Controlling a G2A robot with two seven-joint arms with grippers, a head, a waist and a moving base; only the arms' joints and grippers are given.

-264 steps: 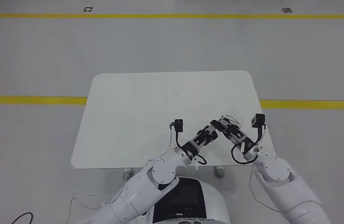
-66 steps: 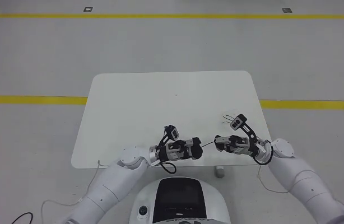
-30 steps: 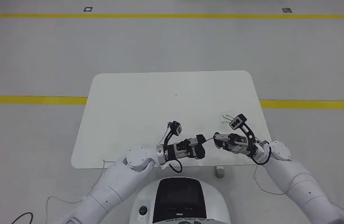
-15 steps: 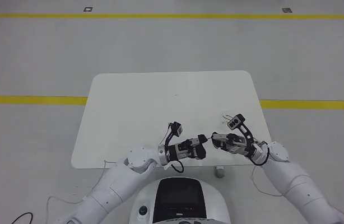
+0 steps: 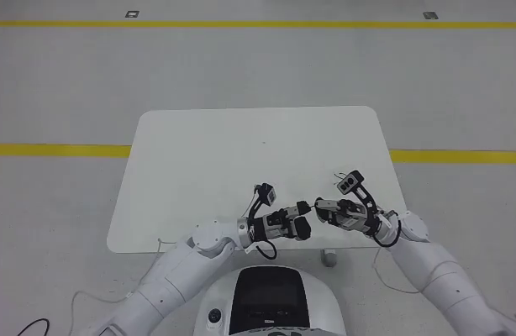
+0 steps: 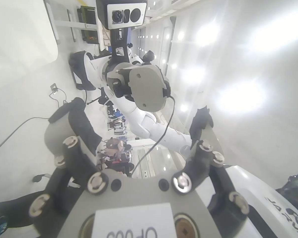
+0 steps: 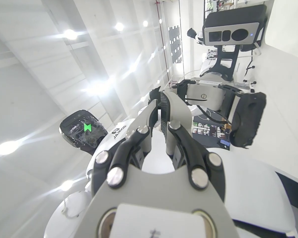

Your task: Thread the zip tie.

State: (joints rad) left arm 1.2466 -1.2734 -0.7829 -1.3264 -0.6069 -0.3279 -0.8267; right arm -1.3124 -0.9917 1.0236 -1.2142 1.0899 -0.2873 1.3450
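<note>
At the right gripper [image 7: 157, 100] the fingers are seen drawn together until only a dark slit is left between the ribbed pads. In the left wrist view a thin dark strand is seen to curve down and away from its tips. This strand is taken to be the zip tie [image 6: 164, 134], pinched near one end, though head and tail cannot be told apart. The tie is judged to be very light, springy along its length and slick on its faces, so it is easily bent off line or twisted in a grip. A hold close to the free end is therefore called for, across the flat faces. Only a short length should be left beyond the pads, so that the tip can be steered into the head's slot. The left gripper [image 6: 139, 115] is spread wide, and nothing is held or touched by its dark-padded fingers [image 6: 75, 122]. The strand is seen between them with no visible contact. In the top view both grippers are found tip to tip, close together, above the near edge of the white table [image 5: 199, 151].
</note>
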